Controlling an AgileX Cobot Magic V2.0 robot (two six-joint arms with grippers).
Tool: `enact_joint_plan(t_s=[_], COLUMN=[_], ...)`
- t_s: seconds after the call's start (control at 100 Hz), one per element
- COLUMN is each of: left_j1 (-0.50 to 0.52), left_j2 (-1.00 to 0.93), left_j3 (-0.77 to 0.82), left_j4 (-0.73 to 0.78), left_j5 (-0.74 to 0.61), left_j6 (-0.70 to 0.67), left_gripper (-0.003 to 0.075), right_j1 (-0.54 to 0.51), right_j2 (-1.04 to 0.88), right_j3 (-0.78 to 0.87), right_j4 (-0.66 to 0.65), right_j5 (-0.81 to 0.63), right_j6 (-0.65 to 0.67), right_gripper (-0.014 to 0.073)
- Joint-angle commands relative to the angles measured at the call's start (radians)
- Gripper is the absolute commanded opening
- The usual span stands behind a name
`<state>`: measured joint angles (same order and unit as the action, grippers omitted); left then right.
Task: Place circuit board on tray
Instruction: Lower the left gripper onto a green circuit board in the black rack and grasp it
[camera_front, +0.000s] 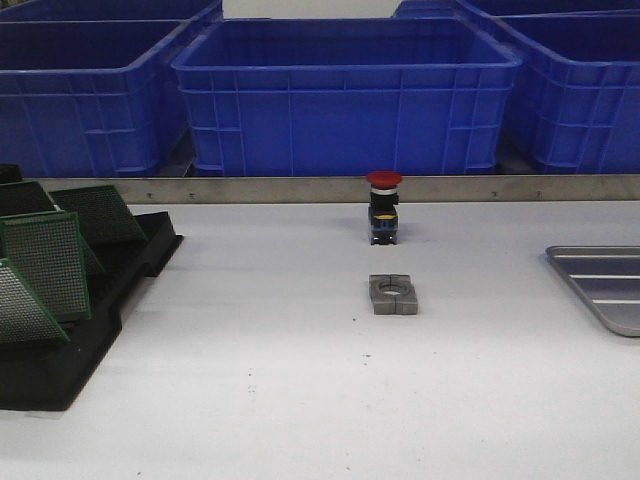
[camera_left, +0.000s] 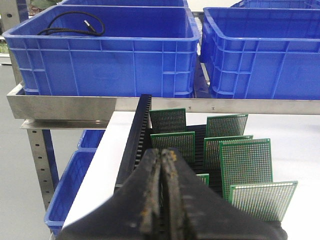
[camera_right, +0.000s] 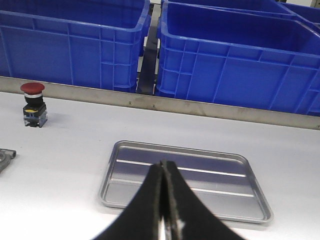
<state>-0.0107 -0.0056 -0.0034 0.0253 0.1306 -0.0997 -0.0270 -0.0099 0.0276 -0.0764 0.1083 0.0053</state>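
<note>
Several green circuit boards (camera_front: 45, 262) stand tilted in a black slotted rack (camera_front: 130, 270) at the table's left edge; they also show in the left wrist view (camera_left: 246, 161). The silvery tray (camera_front: 604, 282) lies empty at the table's right edge, cut off by the frame; the right wrist view shows all of the tray (camera_right: 190, 175). My left gripper (camera_left: 162, 156) is shut and empty, above the near end of the rack. My right gripper (camera_right: 164, 165) is shut and empty, above the tray's near rim. Neither arm shows in the front view.
A red-capped push button (camera_front: 384, 208) stands at mid-table near the back rail. A grey metal block with a round hole (camera_front: 393, 294) lies in front of it. Blue crates (camera_front: 345, 95) line the shelf behind the metal rail (camera_front: 300, 189).
</note>
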Motion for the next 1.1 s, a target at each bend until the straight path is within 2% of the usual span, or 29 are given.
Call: enact_joint_plan(t_s=[0.0,0.34,0.65,0.86,1.09], left_j1=[0.002,0.002,0.002,0.002,0.002], left_j2=[-0.031,-0.031,-0.031,-0.007,0.131], left_j3=[0.03,0.03,0.012,-0.113,-0.32], left_j4=[-0.006,-0.006,-0.006,-0.018,-0.018], left_j5=[-0.085,-0.09,-0.148,0.014,0.272], left_j6=[-0.01,-0.01,-0.01,-0.01,-0.01], left_gripper=[-0.0017,-0.0017,-0.0018,-0.0018,-0.0018], right_j1=[-0.003,-0.003,-0.003,-0.003,-0.003], right_j2=[-0.02,-0.02,-0.02,-0.02,-0.02], right_j3=[0.002,0.002,0.002,0.002,0.002], right_j4=[-0.012,-0.012,-0.012,-0.012,-0.012], right_j5=[-0.082,-0.082,-0.082,-0.082,-0.082], right_j6=[0.001,0.001,0.001,0.001,0.001], right_gripper=[-0.0062,-0.0062,-0.0062,-0.0062,-0.0062])
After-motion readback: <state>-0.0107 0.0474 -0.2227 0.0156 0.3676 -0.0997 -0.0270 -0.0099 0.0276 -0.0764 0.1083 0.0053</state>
